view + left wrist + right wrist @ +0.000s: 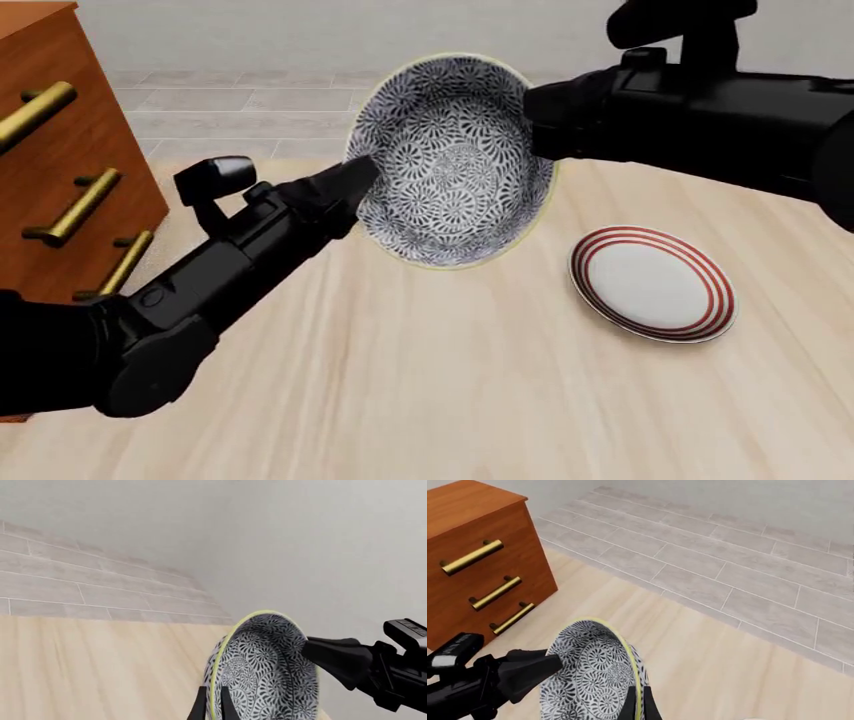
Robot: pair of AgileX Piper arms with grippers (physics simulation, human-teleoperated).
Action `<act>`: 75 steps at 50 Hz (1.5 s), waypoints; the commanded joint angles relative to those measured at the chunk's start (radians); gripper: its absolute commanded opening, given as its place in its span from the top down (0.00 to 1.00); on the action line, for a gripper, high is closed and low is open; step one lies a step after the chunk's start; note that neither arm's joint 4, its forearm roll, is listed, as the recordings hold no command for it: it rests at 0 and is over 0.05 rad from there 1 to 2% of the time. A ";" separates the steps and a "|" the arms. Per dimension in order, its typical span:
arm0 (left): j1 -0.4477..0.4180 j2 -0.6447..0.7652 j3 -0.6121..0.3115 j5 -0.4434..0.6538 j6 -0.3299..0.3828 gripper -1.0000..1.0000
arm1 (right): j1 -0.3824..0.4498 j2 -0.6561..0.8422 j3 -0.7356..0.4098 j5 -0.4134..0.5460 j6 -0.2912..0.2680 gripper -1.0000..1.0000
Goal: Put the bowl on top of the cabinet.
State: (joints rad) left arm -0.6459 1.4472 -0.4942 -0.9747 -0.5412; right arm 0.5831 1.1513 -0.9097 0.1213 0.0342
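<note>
So the surface is a pale wood-grain table (441, 390), light planks running away from the arms. Sitting flat on it is a white plate with red rings (653, 283), and that's the only small thing actually resting on the top. Way over to the left of the plate, well apart from it, the reddish-brown cabinet (60, 150) stands at the table's edge area, brass bar handles facing the plate's side. Beyond the table there's grey tiled floor (727, 565).
</note>
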 commanded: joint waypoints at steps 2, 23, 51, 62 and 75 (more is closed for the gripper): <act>-0.007 0.002 0.001 -0.008 -0.002 1.00 | -0.010 0.001 -0.011 -0.002 0.014 1.00; 0.001 -0.012 0.004 -0.002 -0.003 1.00 | 0.020 -0.011 -0.008 0.010 0.033 0.00; 0.004 -0.010 -0.008 0.002 0.002 1.00 | 0.062 -0.093 -0.072 0.058 0.021 0.00; -0.003 -0.013 -0.030 0.036 0.030 1.00 | 0.075 -0.145 -0.059 0.010 0.032 0.00; -0.002 -0.058 -0.071 0.114 0.062 1.00 | 0.163 -0.304 0.022 -0.061 0.017 0.00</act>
State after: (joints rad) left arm -0.6462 1.4181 -0.5364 -0.9055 -0.5025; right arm 0.6862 0.9534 -0.9468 0.1202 0.0532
